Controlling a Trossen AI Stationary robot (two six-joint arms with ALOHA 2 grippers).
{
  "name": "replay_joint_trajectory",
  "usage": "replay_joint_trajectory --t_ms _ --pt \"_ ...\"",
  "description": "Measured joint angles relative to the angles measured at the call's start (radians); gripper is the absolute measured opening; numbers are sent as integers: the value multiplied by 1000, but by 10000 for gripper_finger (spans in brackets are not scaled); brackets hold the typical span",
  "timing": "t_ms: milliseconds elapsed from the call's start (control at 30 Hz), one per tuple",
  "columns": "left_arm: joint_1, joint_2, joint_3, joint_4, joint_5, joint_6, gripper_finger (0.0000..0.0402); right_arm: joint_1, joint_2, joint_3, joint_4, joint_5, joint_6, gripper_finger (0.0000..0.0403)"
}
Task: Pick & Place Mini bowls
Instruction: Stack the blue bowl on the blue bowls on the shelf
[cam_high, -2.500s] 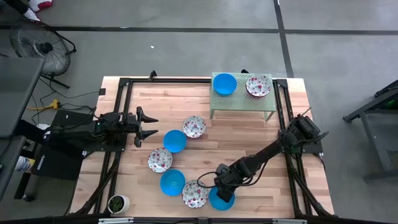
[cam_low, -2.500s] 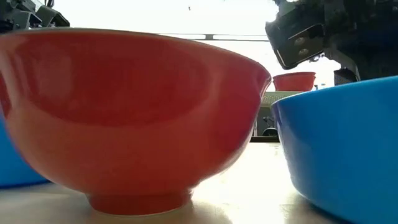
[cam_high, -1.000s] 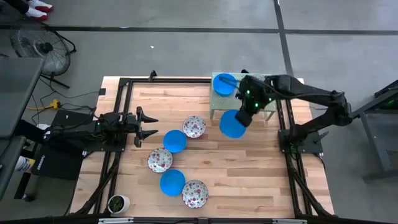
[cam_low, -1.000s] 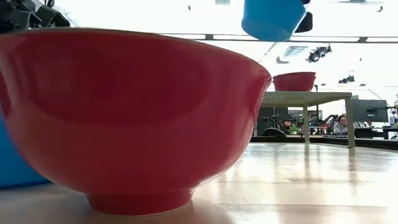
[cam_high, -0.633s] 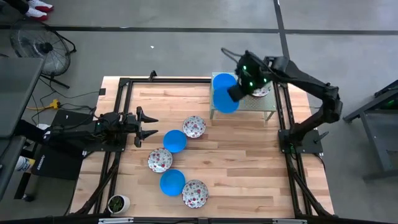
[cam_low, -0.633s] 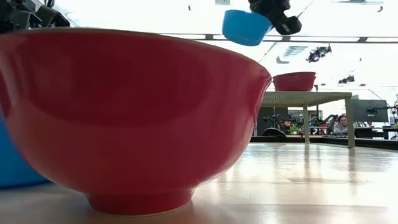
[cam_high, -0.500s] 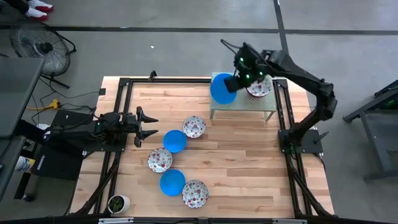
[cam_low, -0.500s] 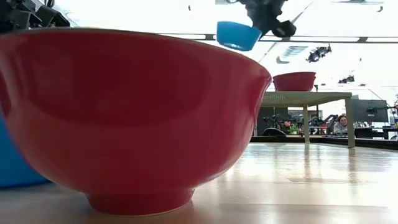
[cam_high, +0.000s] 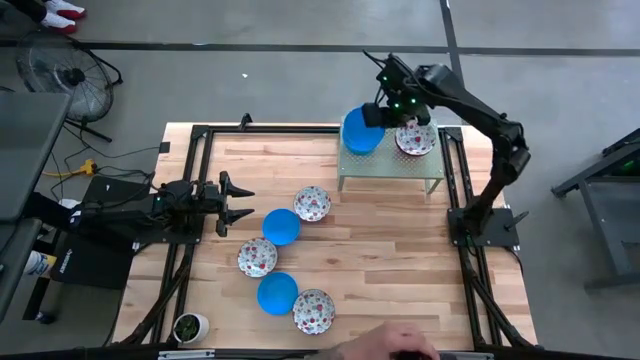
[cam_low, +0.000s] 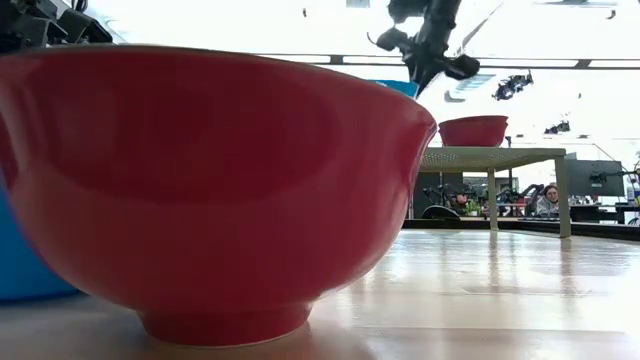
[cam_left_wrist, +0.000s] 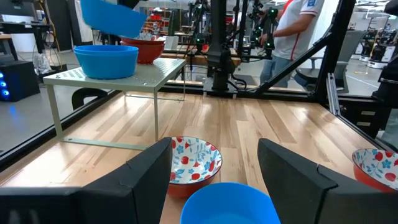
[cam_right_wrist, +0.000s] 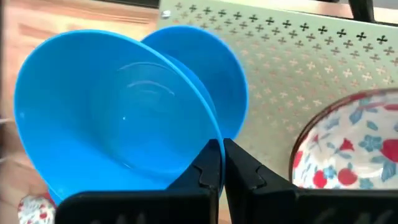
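1. Starting at the near edge of the table (cam_high: 400, 260), a person's hand (cam_high: 395, 340) shows just past the rim, beside the nearest floral bowl (cam_high: 314, 311); a small white cup with a plant (cam_high: 190, 327) sits at the near left corner.
2. Five bowls trail from there toward the green perforated stand (cam_high: 390, 168): the floral bowl, a blue bowl (cam_high: 277, 294) touching it, a second floral bowl (cam_high: 257, 257), a second blue bowl (cam_high: 281, 227) and a third floral bowl (cam_high: 312, 204), which is closest to the stand.
3. Bare wood lies open on the near right side of the stand, up to the table's frame rail.
4. The left end effector (cam_high: 236, 200) waits on the far-left side of the bowl trail, its fingers (cam_left_wrist: 149, 168) spread wide and empty, pointing at the second blue bowl.
5. On the stand rest a blue bowl (cam_left_wrist: 106, 60) and a floral bowl (cam_high: 415, 139), side by side and apart, both upright.
6. The right end effector (cam_high: 375, 112) hovers above the stand's left half, fingers (cam_right_wrist: 208, 165) pinched on the rim of the carried blue bowl (cam_right_wrist: 118, 124).
7. That bowl hangs tilted directly over the stand's blue bowl, its mouth facing the wrist camera, just clear of the bowl beneath.
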Motion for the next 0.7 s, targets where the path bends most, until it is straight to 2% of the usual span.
replay_joint_trajectory --t_ms 367,700 --pt "0 0 0 0 0 0 232 -44 84 0 27 -49 -33 0" --pt "0 0 0 0 0 0 232 -49 92 0 28 -54 -71 16"
